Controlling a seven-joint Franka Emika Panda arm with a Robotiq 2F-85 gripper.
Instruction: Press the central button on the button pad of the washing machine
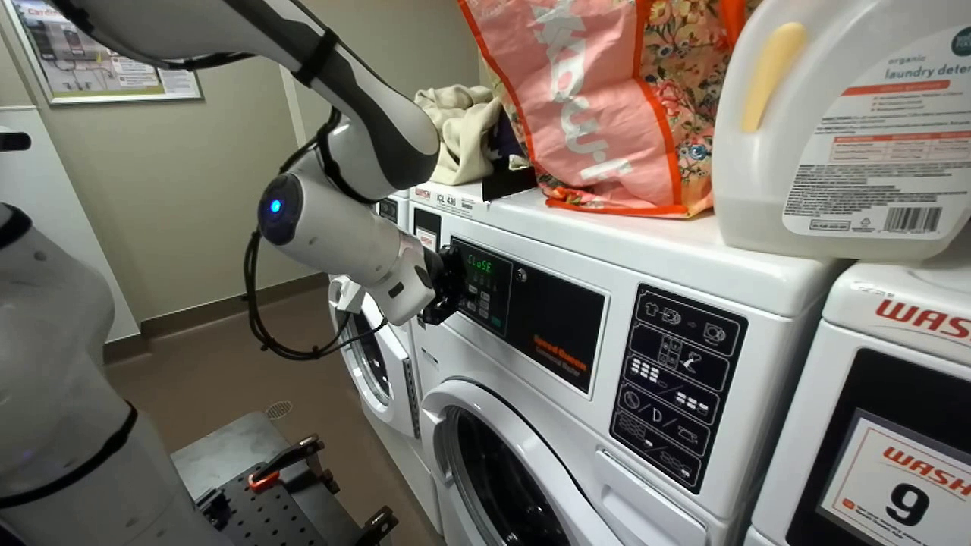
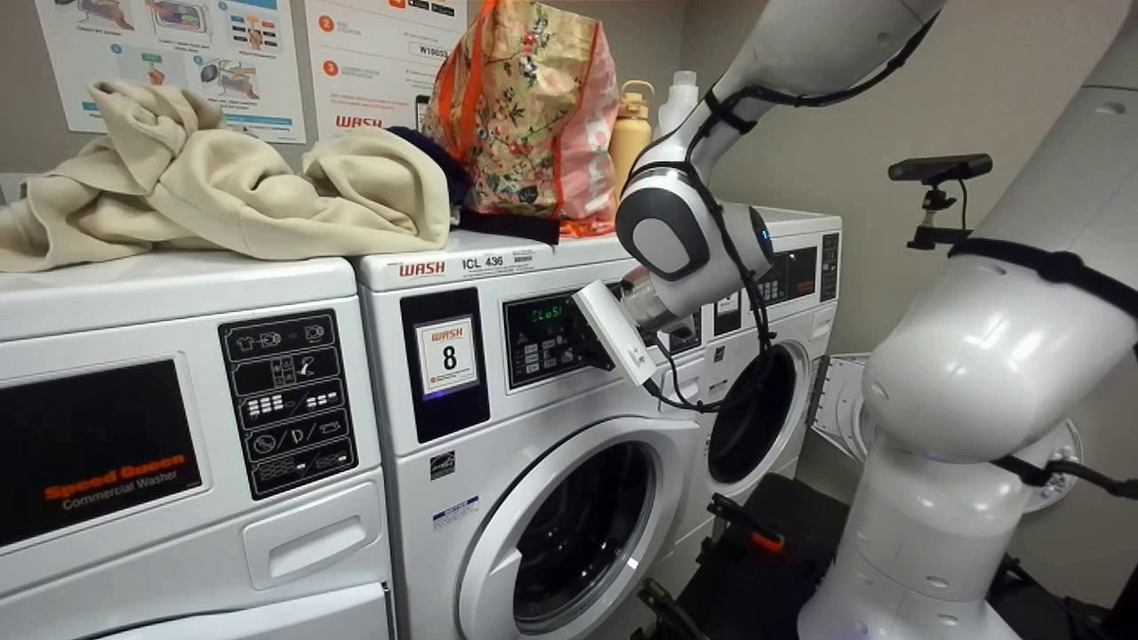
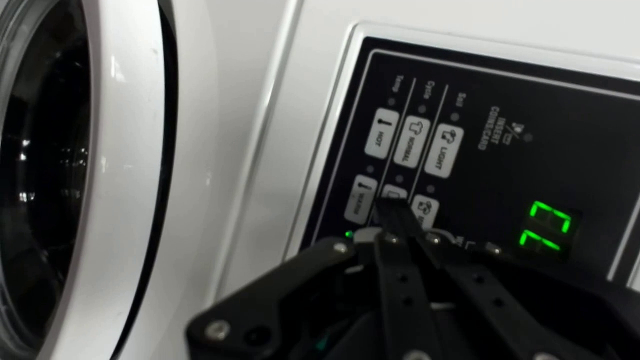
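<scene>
The central button, second in the line headed Cycle, lies right at the end of the gripper in the wrist view: a strip of its pale face shows past the fingertips, and the rest is hidden behind them. Whether they touch it or stop just short, I cannot tell. The gripper is clenched and empty, its fingertips drawn together into one dark, narrow point over the button pad. In an exterior view the white box at the wrist covers much of it.

The WARM button sits just beside the fingertips; the HOT button, the NORMAL button and the LIGHT button show whole, a little farther off. Beyond them is the green display, its letters looking like CLOSE in an exterior view.

Below the pad is the round door of the washing machine, which bears the number 8. The floral bag stands on top, with cream cloth heaped near it, mostly on the neighbouring washer. Posters hang on the wall behind.
</scene>
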